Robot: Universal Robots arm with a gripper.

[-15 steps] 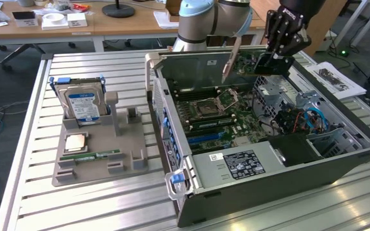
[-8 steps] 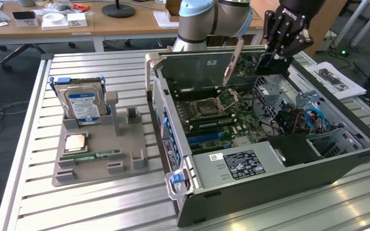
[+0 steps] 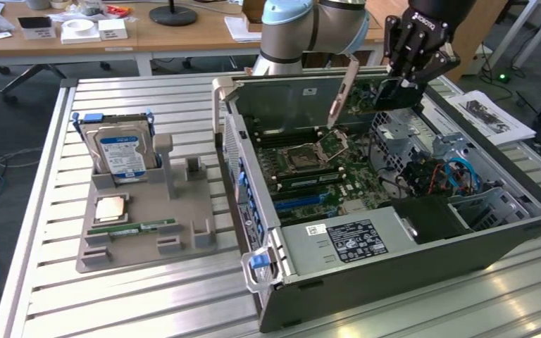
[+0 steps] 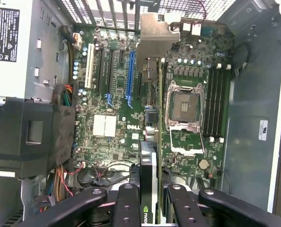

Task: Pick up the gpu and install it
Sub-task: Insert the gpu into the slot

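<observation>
We are looking at one gpu (image 3: 365,95) — a thin flat card that is hanging on edge above the open computer case (image 3: 496,232), over the far end of the motherboard (image 3: 318,169). Its long silvery end bracket is slanting down toward the board. From the wrist the card is showing edge-on: a narrow line with a dark block along one side, a small green logo near the fingers and the pale metal bracket at the far end. It is lying between the single blue slot (image 4: 129,78) and the single processor socket (image 4: 184,111). Whether it is touching any slot we cannot tell.

The one black gripper (image 3: 407,84) is pinching the gpu, its fingers (image 4: 127,208) pressing on both faces of the card at the end opposite the bracket.

Counting the rest, we are finding:
- One white slot (image 4: 89,66) beside the dark ones.
- What look like four memory slots (image 4: 216,101) past the socket, though the angle is making that count unsure.
- One power supply (image 3: 346,239) with a label, at the near end of the case.

On the slatted table (image 3: 110,303), well apart from the case, one grey holder (image 3: 181,243) is carrying three things:
- One hard drive (image 3: 120,153), standing upright.
- One square metal-topped chip (image 3: 109,209).
- One narrow green memory stick (image 3: 144,227), lying flat.
</observation>
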